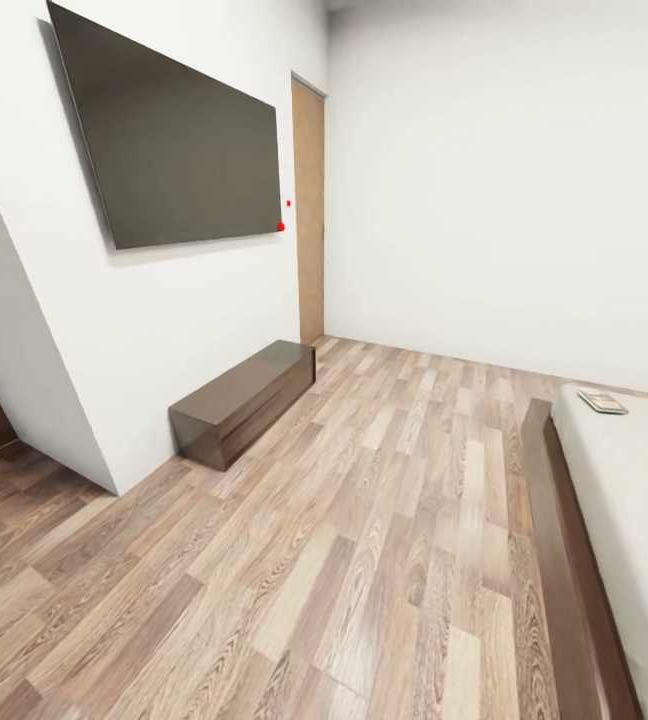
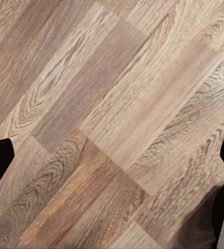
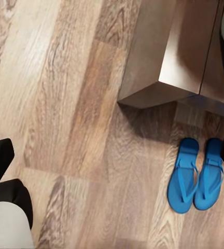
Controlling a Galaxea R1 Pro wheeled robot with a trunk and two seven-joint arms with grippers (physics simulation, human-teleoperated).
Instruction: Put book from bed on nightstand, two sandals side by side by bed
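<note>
The bedroom floor point(image 1: 344, 560) is laid in wood planks of mixed tone, pale tan beside darker brown, each with a strong wavy grain and a faint sheen. The walls are plain matte white. One large flat black screen point(image 1: 179, 135) hangs on the left wall, a smooth dark rectangle, with two small red dots just off its lower right corner. Beyond it stands one narrow light-brown wooden door point(image 1: 309, 215). Below the screen, against the wall, sits one long low console point(image 1: 246, 400), a box-shaped block of dark brown glossy wood with a greyer top.

At the right edge of the head view lies the bed point(image 1: 564, 560), a dark brown wooden frame rail around a smooth pale mattress. One book point(image 1: 602, 401), thin and flat, rests on the mattress near its far corner; its cover is too small to read.

In the right wrist view two bright blue sandals point(image 3: 196, 175) lie on the planks side by side, their edges almost touching, each a long narrow foot-shaped sole with a thong strap. Just beside their heel ends stands a dark glossy wooden corner, squarish and sharp-edged, which I cannot name with certainty.

The left gripper point(image 2: 112, 155) shows two black fingertips at opposite edges, spread wide over bare planks, holding nothing. Of the right gripper point(image 3: 112, 161) one black fingertip is plain and a second dark edge shows opposite; spread apart, empty.
</note>
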